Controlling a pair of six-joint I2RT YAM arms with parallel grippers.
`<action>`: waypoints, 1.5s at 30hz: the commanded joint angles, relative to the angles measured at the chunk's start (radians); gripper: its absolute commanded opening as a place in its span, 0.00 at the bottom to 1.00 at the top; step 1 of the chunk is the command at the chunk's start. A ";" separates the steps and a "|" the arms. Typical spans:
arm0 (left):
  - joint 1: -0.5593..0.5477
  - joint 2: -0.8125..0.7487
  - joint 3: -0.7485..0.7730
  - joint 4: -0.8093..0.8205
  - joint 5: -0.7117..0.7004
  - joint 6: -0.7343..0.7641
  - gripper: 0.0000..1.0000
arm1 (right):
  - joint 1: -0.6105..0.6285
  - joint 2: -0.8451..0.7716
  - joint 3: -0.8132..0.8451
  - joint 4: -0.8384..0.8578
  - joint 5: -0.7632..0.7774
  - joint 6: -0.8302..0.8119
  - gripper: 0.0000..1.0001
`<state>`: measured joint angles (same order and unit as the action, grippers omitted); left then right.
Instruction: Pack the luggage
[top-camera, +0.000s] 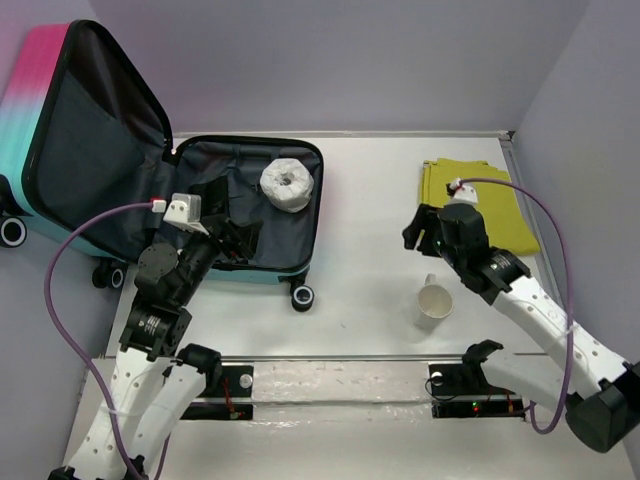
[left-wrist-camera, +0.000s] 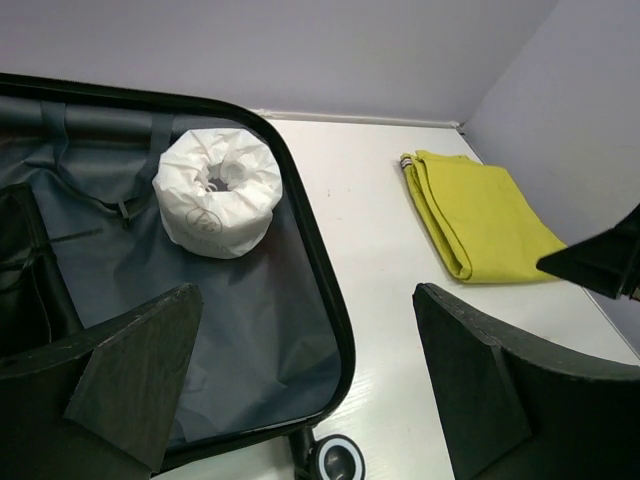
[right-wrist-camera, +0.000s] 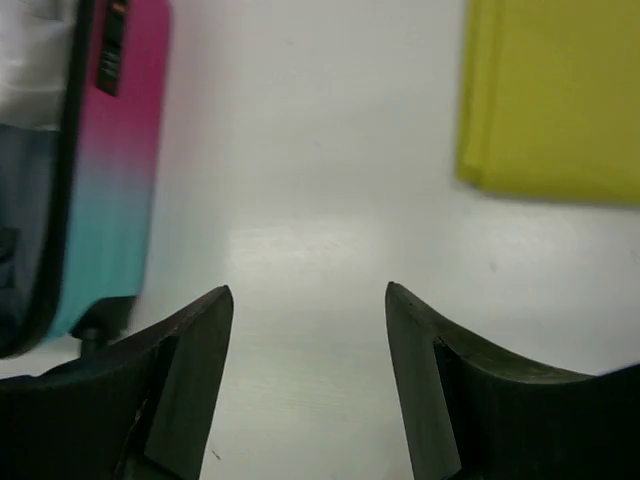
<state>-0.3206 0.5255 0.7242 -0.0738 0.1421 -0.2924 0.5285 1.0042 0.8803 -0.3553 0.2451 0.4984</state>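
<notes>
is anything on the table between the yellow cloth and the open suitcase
Nothing visible: the table between cloth and suitcase is bare. The cup stands nearer, off that line; the open right gripper hovers at the cloth's edge.

No text, brand or number can be read in any of the views. A faint grey mark is printed on the wrapped roll (left-wrist-camera: 213, 195) lying inside the luggage (left-wrist-camera: 240, 320), but its characters cannot be made out. On the pink outer side of the luggage, a dark label (right-wrist-camera: 110, 52) is seen from the right wrist, and its reddish marking is blurred beyond reading.
</notes>
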 joint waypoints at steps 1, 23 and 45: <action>-0.017 -0.016 0.038 0.028 -0.002 0.010 0.99 | -0.002 -0.127 -0.052 -0.364 0.227 0.130 0.70; -0.080 -0.056 0.050 0.009 -0.055 0.021 0.99 | -0.002 -0.026 0.103 -0.976 0.081 0.279 0.59; -0.087 -0.045 0.049 0.009 -0.056 0.019 0.99 | 0.014 -0.035 0.133 -0.435 -0.090 0.183 0.07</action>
<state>-0.4042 0.4755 0.7357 -0.0967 0.0887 -0.2882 0.5251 0.9920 0.8516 -1.0424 0.1970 0.7307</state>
